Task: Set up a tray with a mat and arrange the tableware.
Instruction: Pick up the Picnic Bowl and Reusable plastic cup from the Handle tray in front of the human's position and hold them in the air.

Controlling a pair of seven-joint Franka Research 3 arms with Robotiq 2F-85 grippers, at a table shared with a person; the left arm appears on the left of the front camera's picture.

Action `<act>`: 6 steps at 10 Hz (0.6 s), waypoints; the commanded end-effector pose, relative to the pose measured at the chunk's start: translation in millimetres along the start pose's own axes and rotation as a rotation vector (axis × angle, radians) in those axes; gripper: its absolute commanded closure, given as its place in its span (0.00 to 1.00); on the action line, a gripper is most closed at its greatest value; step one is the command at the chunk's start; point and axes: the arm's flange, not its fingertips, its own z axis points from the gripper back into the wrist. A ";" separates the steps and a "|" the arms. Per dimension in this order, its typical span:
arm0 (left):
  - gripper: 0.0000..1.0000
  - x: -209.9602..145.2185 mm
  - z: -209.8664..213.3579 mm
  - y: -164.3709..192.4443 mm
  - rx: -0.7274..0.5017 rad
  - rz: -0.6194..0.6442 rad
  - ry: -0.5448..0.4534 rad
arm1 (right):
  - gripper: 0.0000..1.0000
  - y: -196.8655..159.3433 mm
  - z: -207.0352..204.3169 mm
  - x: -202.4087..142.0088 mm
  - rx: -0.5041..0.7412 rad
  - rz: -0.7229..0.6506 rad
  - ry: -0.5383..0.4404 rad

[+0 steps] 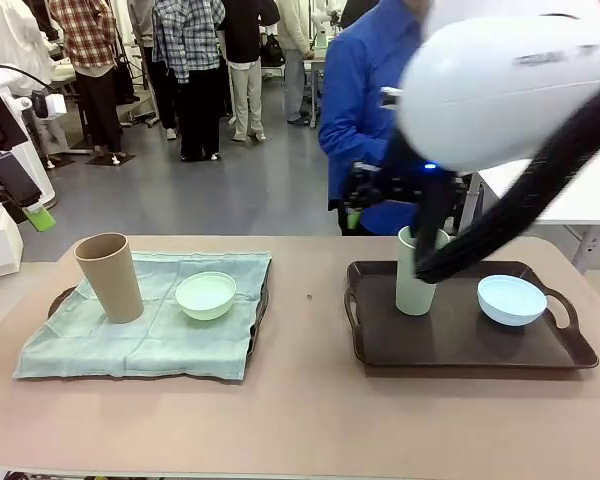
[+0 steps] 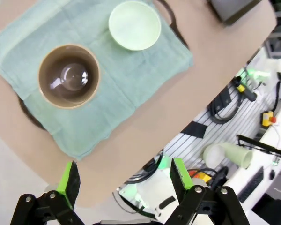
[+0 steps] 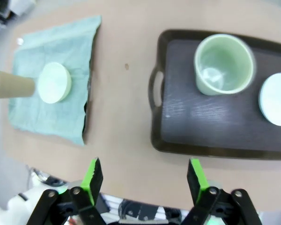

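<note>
On the mat (image 1: 130,345) stand tan cup (image 1: 110,277) and mint bowl (image 1: 206,295); on the dark tray (image 1: 450,345), sage cup (image 1: 412,292) and light blue bowl (image 1: 511,299). Left gripper (image 2: 124,173) and right gripper (image 3: 144,171) gape wide, empty.

Glossy white bulbous right arm (image 1: 510,95), thick black cable sleeve (image 1: 540,195), black left tool (image 2: 124,177) and right tool (image 3: 145,177) with bright green pads (image 2: 69,180), person in blue top (image 1: 360,100)

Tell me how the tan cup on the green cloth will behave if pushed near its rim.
The tan cup is tall and narrows toward its base, so it would probably tip rather than slide. It is empty, so likely light. The cloth under it is soft and may bunch.
</note>
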 end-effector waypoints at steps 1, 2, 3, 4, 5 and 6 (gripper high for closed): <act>0.00 0.7 5.9 -7.3 -0.050 0.018 -0.040 | 0.07 -58.4 17.3 -24.9 0.093 0.019 -0.017; 0.00 -3.9 7.0 -12.6 -0.073 0.009 -0.070 | 0.07 -93.5 28.6 -26.2 0.122 -0.024 -0.036; 0.00 -6.2 8.1 -14.3 -0.068 0.013 -0.085 | 0.07 -122.6 38.7 -26.1 0.151 -0.048 -0.048; 0.00 -7.1 7.8 -12.7 -0.094 0.013 -0.090 | 0.07 -149.8 47.2 -28.3 0.191 -0.044 -0.049; 0.00 -9.0 7.7 -10.3 -0.111 0.016 -0.097 | 0.07 -175.5 54.6 -34.1 0.252 -0.053 -0.061; 0.00 -12.8 7.2 -7.4 -0.143 0.010 -0.124 | 0.07 -203.9 61.0 -44.1 0.327 -0.086 -0.095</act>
